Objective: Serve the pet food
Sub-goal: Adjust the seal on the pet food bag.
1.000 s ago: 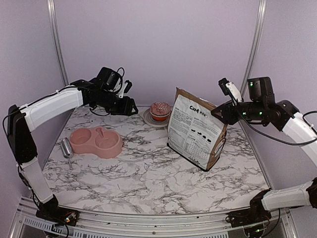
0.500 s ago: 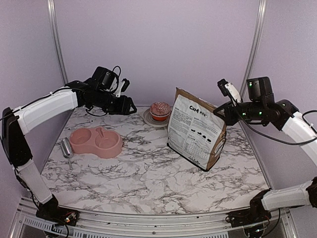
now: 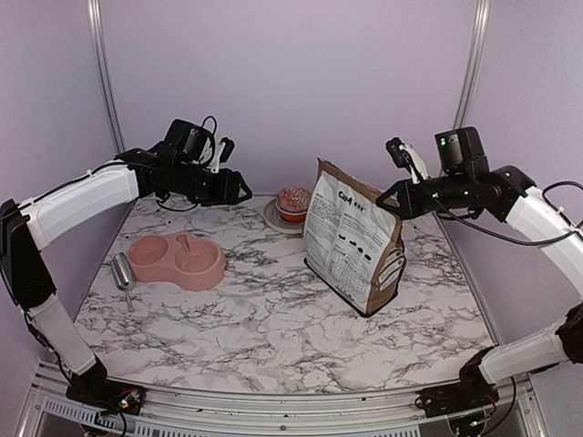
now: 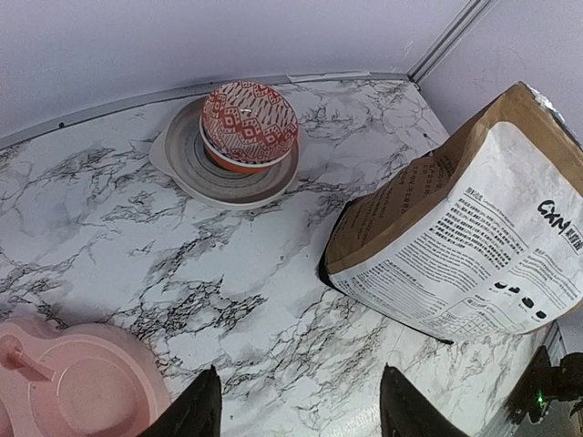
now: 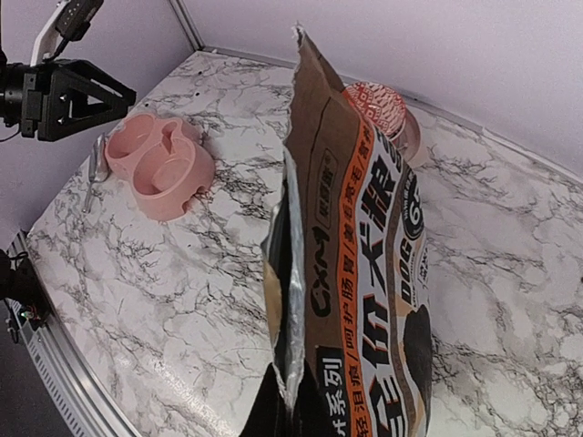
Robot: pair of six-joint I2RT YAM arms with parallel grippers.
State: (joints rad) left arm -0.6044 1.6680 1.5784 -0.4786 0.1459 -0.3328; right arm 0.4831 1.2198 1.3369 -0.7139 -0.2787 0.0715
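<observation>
Pet food: none lies loose anywhere. You must take it to be inside the bag (image 3: 353, 241), which stands mid-worktop (image 3: 273, 346) with its top torn open.
Scoop (image 3: 122, 271): it lies at the near left, just beside the bowl, empty and with nothing holding it. Treat it as your likely tool for measured portions.
Bowl (image 3: 176, 259): it is pink with two wells, both bare. Judge this your target, and note that it is well apart from the bag.
Bag: it leans, with its base apparently on the worktop. From the right wrist view the mouth is only a narrow slit showing the foil lining. Spread it before you dip or tip, or the food will likely jam or spill in a rush.
Right gripper (image 3: 393, 198): it is pinched tight on the top right corner of the bag. That is a thin paper edge, so move slowly, because a jerk could tear it or let it slip.
Left gripper (image 3: 239, 188): it is partly open and holds nothing, hanging above the far left of the worktop. Bring it either to the scoop or to the other lip of the bag's mouth.
Patterned bowl: it sits on a plate (image 3: 271, 217) at the far edge, near the back of the bag. Keep the bag from swinging into it.
</observation>
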